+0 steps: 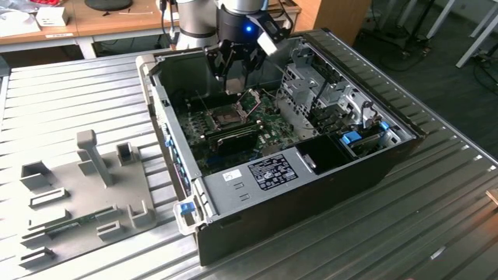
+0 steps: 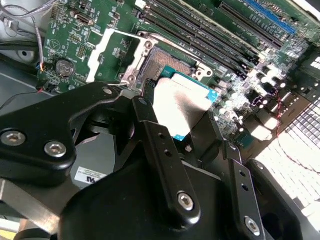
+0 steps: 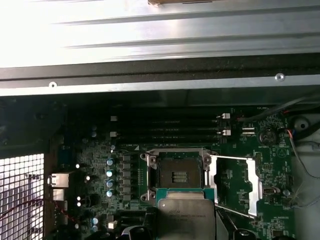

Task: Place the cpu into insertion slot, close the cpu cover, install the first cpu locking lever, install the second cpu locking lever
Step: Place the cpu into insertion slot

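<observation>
Exterior view: the gripper (image 1: 233, 80) hangs inside an open computer case (image 1: 311, 204), clamped on the cpu (image 1: 232, 88); second wrist view: the chip is poised above the bare insertion slot (image 2: 162, 66), unseated; first wrist view: the cpu cover (image 3: 253, 185) lies flipped open beside the socket, so placing looks in hand, demanding square, level alignment.

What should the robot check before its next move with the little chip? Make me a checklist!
1. Is the cpu held firmly? Ok: the hand grips it by its edges.
2. Is the insertion slot empty? Ok: its dark middle is bare.
3. Is the cpu cover out of the way? Ok: it lies swung open beside the slot.
4. Is the cpu squarely over the slot? Cannot tell: it hangs near one edge of the slot.
5. Is the cpu turned the right way for the slot? Cannot tell.
</observation>
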`<state>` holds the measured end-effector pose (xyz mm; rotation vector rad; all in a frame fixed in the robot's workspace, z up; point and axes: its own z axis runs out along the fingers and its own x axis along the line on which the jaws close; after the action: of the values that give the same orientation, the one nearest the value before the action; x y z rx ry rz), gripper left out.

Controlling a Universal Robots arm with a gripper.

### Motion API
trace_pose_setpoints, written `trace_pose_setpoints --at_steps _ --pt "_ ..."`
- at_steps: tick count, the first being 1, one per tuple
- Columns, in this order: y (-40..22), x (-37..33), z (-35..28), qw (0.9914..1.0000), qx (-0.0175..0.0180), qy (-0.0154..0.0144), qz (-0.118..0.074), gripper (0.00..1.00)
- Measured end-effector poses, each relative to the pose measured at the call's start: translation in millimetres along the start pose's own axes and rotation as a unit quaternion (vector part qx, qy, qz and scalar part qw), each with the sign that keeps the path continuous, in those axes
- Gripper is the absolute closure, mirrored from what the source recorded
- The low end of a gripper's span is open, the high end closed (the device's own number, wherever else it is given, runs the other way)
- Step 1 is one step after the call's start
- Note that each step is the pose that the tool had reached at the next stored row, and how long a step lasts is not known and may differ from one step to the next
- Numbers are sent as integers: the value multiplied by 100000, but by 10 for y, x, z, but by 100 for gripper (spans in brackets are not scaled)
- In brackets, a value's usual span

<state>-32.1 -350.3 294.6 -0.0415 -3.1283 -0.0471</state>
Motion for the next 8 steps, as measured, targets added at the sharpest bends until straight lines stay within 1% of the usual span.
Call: trace_pose_setpoints --at_steps 5,6,8 --pt "-1 15 88 100000 -1 -16 -3 46" --pt "-1 16 98 100000 -7 -21 -7 46" --pt "-1 16 99 100000 3 -16 -11 46"
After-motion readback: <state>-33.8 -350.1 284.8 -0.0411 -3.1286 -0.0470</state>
